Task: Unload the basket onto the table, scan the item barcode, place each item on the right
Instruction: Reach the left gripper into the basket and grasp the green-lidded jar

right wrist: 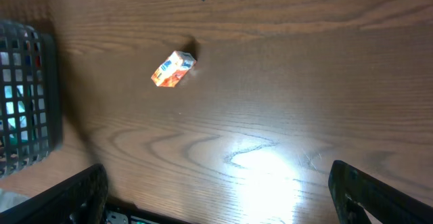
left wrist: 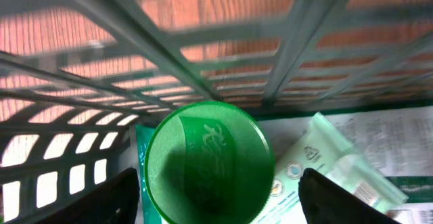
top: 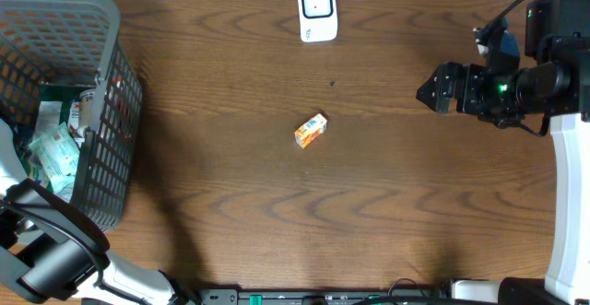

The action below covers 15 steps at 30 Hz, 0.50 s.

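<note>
One small orange-and-white carton (top: 311, 131) is lying on its side at the centre of a wooden table (top: 369, 204), one end pointing toward 2 o'clock, touching nothing. A white scanner (top: 316, 10) is sitting at the table's 12 o'clock edge, well apart from the carton. At 9 o'clock a grey mesh basket (top: 111, 111) is holding pale green packets (top: 55, 153), and the left arm (top: 55, 259) is reaching into it from 7 o'clock. Its wrist camera is showing the left gripper (left wrist: 218, 180) hanging over a round green tub (left wrist: 210, 160) inside the basket, jaws spread on either side of the tub and grasping nothing. A white-and-green pouch (left wrist: 325, 156) is lying just beside the tub at 3 o'clock. On the table's 3 o'clock side the right gripper (top: 426, 91) is hovering above bare wood, pointing toward 9 o'clock, its jaws released wide and empty. The right wrist camera is showing the carton well apart at 11 o'clock.
</note>
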Tool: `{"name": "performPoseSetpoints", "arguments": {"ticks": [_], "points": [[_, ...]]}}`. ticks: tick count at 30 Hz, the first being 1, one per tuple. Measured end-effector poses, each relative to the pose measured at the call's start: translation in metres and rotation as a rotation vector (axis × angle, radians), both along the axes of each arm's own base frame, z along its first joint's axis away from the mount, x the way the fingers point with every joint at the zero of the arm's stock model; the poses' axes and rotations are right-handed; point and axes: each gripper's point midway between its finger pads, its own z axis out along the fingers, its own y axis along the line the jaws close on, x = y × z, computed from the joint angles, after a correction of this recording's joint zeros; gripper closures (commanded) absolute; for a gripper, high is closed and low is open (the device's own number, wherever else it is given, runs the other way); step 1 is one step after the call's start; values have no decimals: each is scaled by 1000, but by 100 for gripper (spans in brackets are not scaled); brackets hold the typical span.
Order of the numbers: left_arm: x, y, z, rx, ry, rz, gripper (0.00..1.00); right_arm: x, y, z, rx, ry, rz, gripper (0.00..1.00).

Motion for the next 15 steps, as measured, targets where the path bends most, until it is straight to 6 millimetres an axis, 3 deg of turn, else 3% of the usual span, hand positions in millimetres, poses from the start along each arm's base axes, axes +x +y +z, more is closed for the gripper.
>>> {"name": "performPoseSetpoints", "arguments": {"ticks": [9, 15], "points": [[-2, -2, -7, -10, 12, -2, 22, 0, 0, 0, 0, 0, 0, 1], [-10, -9, -28, -31, 36, -2, 22, 0, 0, 0, 0, 0, 0, 1]]}}
